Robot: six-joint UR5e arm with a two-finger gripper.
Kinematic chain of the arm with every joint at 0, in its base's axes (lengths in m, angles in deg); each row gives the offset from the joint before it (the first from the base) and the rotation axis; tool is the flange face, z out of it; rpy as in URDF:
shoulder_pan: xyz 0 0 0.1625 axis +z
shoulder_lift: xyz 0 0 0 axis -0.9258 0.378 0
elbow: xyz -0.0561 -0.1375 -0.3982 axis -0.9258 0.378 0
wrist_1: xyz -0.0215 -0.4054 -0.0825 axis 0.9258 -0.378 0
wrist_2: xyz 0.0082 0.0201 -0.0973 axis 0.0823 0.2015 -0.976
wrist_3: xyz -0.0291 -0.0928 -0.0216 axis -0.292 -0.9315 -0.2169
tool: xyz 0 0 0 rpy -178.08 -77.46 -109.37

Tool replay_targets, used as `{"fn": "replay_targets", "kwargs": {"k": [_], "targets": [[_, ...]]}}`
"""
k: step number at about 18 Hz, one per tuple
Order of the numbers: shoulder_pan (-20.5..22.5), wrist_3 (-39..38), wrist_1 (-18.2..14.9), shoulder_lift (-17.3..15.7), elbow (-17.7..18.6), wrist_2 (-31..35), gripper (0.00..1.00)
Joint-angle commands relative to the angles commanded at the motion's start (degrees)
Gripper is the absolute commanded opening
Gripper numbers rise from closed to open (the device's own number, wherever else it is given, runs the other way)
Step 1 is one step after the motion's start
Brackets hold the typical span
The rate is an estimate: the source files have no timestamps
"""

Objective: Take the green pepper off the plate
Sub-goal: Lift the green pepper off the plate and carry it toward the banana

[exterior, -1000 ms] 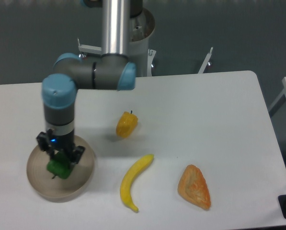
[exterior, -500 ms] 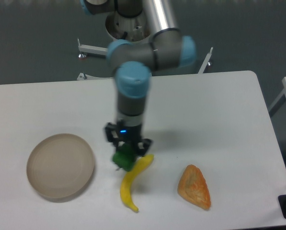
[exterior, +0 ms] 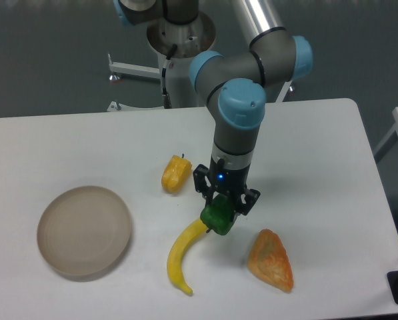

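The gripper (exterior: 221, 208) is pinching the green pepper (exterior: 218, 217) between its fingers, holding it beside the banana's (exterior: 183, 253) upper tip, well apart from the plate (exterior: 84, 231).

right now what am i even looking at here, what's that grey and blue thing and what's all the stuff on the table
That is a robot arm, grey tubes with blue joint caps, filmed by one fixed camera looking down at a white table. At its tip is a two-finger gripper, shut on a green pepper held beside the top end of a banana. Also on the table: an empty round plate at the left, a yellow pepper near the middle, and an orange wedge-shaped item at the right, which I cannot identify for sure.
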Motion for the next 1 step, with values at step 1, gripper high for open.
{"fn": "replay_targets", "kwargs": {"k": [1], "targets": [[0.0, 0.0, 0.0, -0.1, 0.0, -0.1, 0.35]]}}
